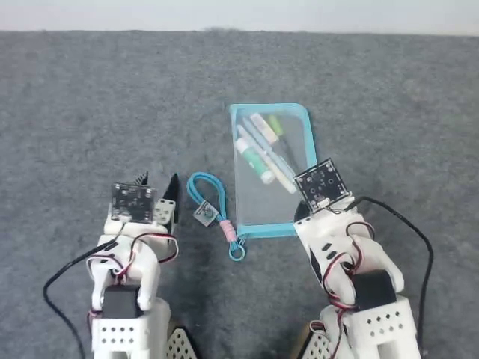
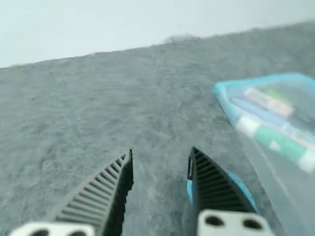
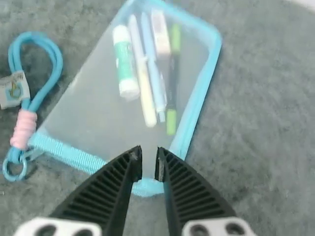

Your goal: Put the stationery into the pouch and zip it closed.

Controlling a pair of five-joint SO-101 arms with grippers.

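A clear pouch [image 1: 263,202] with a light-blue border lies flat mid-table. Inside it are a green-and-white glue stick [image 1: 254,158], pens [image 1: 273,153] and a green marker [image 1: 275,126]. Its zipper edge [image 3: 69,153] faces the arms, and a blue lanyard loop [image 1: 203,193] with a pink wrap trails from that edge's end. My right gripper [image 3: 147,155] hovers over the pouch's [image 3: 98,118] near corner, jaws a narrow gap apart with nothing between them. Left of the lanyard, my left gripper [image 2: 160,164] is open above bare carpet, the pouch [image 2: 275,123] off to its side.
Grey carpet [image 1: 97,105] covers the whole table. A small paper tag [image 1: 203,214] hangs on the lanyard. The right arm's black cable [image 1: 419,239] curves beside its base.
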